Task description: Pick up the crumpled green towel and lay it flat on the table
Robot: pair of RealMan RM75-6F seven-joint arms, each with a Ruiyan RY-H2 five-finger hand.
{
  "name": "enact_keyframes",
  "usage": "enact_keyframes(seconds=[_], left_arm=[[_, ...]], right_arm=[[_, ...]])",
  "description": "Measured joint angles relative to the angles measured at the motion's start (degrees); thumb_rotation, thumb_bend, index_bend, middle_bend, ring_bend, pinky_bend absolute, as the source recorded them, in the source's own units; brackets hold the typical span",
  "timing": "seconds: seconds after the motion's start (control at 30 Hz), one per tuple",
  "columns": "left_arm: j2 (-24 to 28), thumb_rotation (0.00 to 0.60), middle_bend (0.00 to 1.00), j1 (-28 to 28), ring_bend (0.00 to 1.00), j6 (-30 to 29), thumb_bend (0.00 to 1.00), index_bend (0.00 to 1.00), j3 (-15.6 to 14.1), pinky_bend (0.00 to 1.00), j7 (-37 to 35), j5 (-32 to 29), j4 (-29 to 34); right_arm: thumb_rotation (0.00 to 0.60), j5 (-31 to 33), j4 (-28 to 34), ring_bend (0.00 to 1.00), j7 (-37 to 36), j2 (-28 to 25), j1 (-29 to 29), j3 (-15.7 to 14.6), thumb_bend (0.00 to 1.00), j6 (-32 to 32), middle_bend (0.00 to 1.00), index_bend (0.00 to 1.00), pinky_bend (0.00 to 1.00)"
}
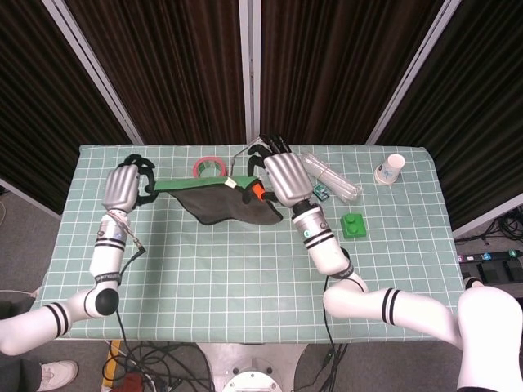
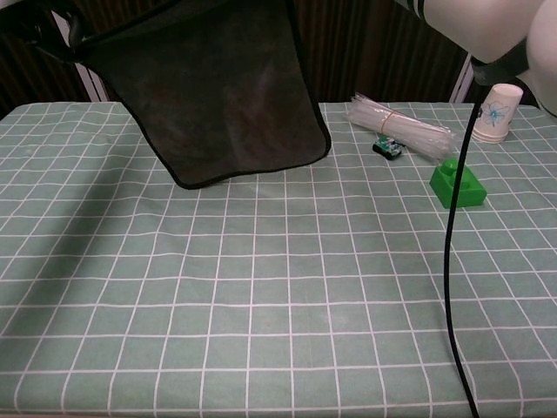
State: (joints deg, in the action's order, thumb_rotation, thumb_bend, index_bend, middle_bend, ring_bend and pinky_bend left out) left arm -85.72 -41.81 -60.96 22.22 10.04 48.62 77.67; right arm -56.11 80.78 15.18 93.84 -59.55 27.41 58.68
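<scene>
The green towel (image 1: 221, 200) hangs spread between my two hands above the far half of the checked table (image 1: 245, 278). My left hand (image 1: 127, 186) grips its left upper corner and my right hand (image 1: 282, 175) grips its right upper corner. In the head view the top edge is bright green and the hanging part looks dark. In the chest view the towel (image 2: 226, 96) hangs as a dark sheet with a bound edge. Its lowest corner is close to the tablecloth; whether it touches is unclear. The chest view cuts off both hands at the top.
A red tape roll (image 1: 210, 167) lies behind the towel. To the right are a clear plastic bundle (image 2: 400, 122), a small green-black item (image 2: 388, 148), a green block (image 2: 459, 183) and a paper cup (image 2: 498, 113). A black cable (image 2: 452, 261) hangs across the chest view's right side.
</scene>
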Motion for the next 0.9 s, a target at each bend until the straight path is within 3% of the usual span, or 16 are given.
enact_keyframes(seconds=[0.13, 0.3, 0.63, 0.9], left_arm=[[-0.71, 0.600, 0.36, -0.83, 0.16, -2.00, 0.46, 0.72, 2.07, 0.27, -0.79, 0.04, -2.70], [-0.97, 0.600, 0.36, -0.01, 0.16, -3.78, 0.45, 0.72, 0.85, 0.27, -1.37, 2.77, -2.53], [-1.59, 0.600, 0.36, 4.64, 0.16, -5.73, 0.44, 0.71, -10.07, 0.27, 1.06, 11.91, 2.25], [-0.64, 0.600, 0.36, 6.77, 0.16, -6.36, 0.43, 0.71, -15.44, 0.27, 4.81, 17.73, 6.93]], right_arm=[[0.600, -1.21, -4.35, 0.08, -5.24, 1.19, -1.01, 0.99, 0.45, -0.95, 0.28, 0.78, 0.00], [0.600, -4.10, -7.32, 0.08, -11.34, 1.63, -0.90, 0.31, 0.45, -2.30, 0.28, 0.78, 0.00], [0.600, -14.48, -10.38, 0.08, -23.90, 1.21, 3.70, -9.49, 0.45, -5.04, 0.28, 0.78, 0.00], [0.600, -23.34, -10.05, 0.08, -30.26, -0.02, 7.47, -16.51, 0.45, -3.80, 0.29, 0.78, 0.00]])
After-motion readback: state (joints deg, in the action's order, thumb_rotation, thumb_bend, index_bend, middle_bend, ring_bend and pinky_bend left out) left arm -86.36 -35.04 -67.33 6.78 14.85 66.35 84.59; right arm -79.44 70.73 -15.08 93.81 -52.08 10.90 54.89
